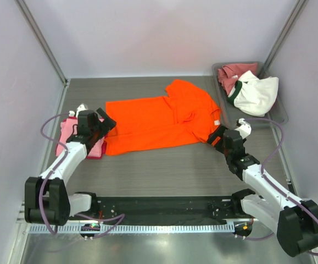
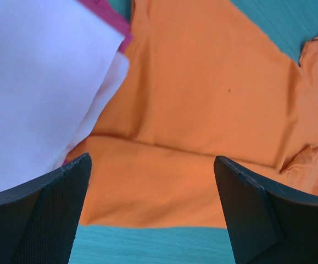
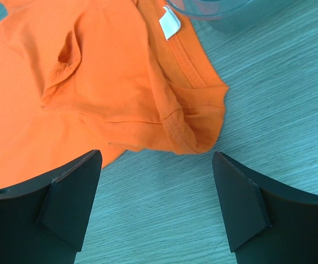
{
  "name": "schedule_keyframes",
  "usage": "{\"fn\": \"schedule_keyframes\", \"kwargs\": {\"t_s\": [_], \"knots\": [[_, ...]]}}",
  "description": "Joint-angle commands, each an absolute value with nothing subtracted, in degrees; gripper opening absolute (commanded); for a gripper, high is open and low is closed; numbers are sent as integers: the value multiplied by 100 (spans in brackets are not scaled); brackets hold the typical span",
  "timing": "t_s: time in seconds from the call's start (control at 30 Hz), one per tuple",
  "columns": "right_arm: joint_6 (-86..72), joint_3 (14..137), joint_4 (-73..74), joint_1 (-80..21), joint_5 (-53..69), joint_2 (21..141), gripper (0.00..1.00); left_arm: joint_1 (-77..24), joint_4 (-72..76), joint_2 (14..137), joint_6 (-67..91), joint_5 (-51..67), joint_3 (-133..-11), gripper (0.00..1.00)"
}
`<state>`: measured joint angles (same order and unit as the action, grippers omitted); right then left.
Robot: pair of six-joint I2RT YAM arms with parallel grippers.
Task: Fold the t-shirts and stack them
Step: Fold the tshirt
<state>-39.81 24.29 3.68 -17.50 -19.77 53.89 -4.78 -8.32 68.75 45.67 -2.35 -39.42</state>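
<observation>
Orange t-shirt (image 1: 159, 121) lies flat on the bench (image 1: 175, 170); my left claw (image 2: 152, 165) and right claw (image 3: 156, 159) both gape wide at its ends, seemingly touching nothing.

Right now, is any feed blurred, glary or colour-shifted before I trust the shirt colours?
Top external: sharp, evenly lit, no glare, orange t-shirt vivid. Left wrist: table reads teal, pink t-shirt washes out almost white. Right wrist: same teal cast, yet the collar label looks crisp.
</observation>
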Motion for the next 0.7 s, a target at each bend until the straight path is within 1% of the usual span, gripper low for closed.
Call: {"fn": "schedule_keyframes", "kwargs": {"t_s": [0.0, 0.3, 0.53, 0.67], "knots": [[-3753, 2242, -334, -1749, -1899, 5116, 88, -492, -598, 7275, 4386, -325, -4367, 93], [-3683, 2162, -387, -1749, -1881, 5071, 89, -492, -527, 8559, 4386, -18, -5054, 91], [-3656, 2066, -466, -1740, -1863, 4975, 89, -449, -835, 9122, 4263, -773, -5317, 92], [-3674, 2057, -448, -1749, -1924, 4992, 89, -317, -931, 9290, 4228, -940, -5335, 91]]}}
